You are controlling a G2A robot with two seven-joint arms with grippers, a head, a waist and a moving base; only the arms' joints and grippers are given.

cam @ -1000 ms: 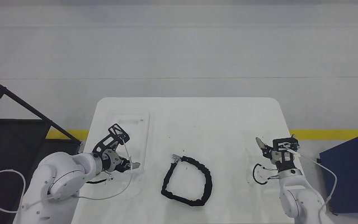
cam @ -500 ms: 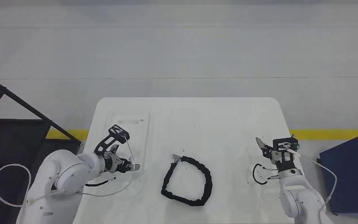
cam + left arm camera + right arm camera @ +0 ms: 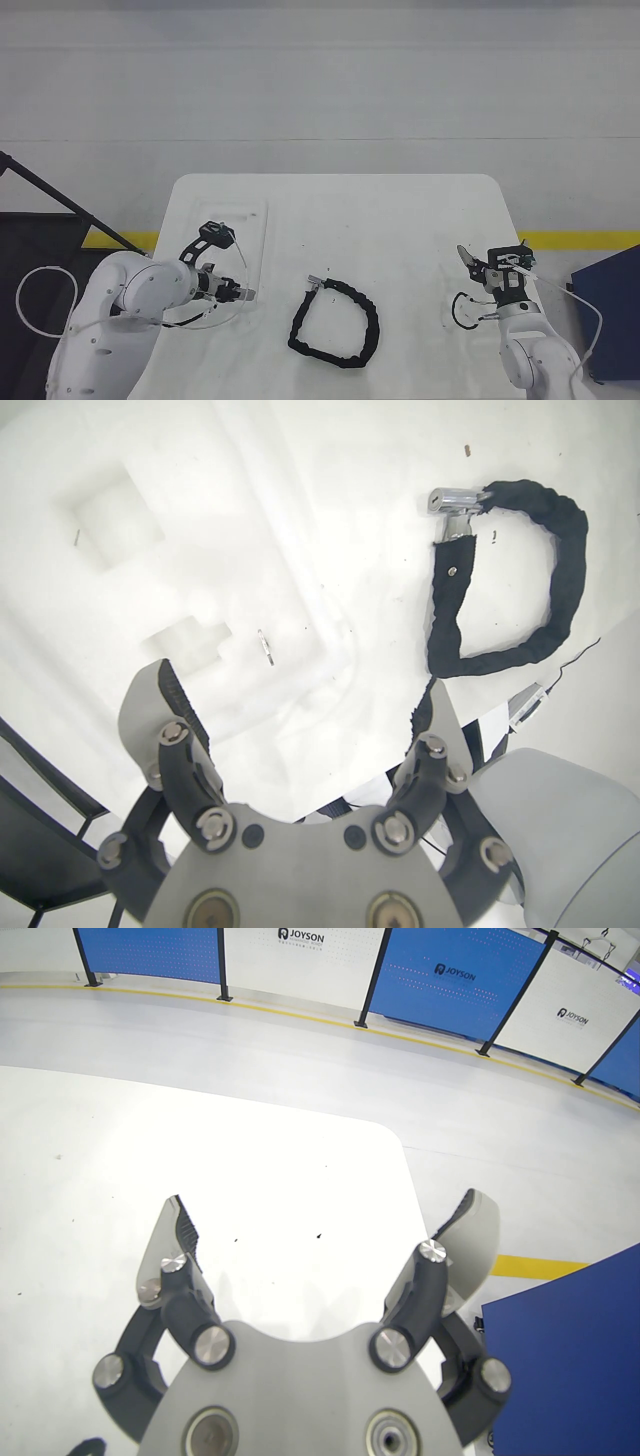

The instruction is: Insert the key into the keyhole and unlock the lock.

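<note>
Chain lock [image 3: 373, 322] lay in the middle of the surface [image 3: 430, 220], well apart from both claws. Left claw [image 3: 300, 685] hung open at the foam tray's [image 3: 100, 565] edge; right claw [image 3: 322, 1205] sat open near the surface's right edge.

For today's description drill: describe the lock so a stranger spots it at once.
On the white table, a black sleeved chain lies looped mid-table. The lock joins its ends: shiny chrome, slotted at one end, unlike the dark sleeve.

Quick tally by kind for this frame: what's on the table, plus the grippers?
Chain lock: 1
Key, lying on the tray: 1
Foam tray: 1
Grippers: 2, left gripper and right gripper, both with jaws open
Total: 5
</note>
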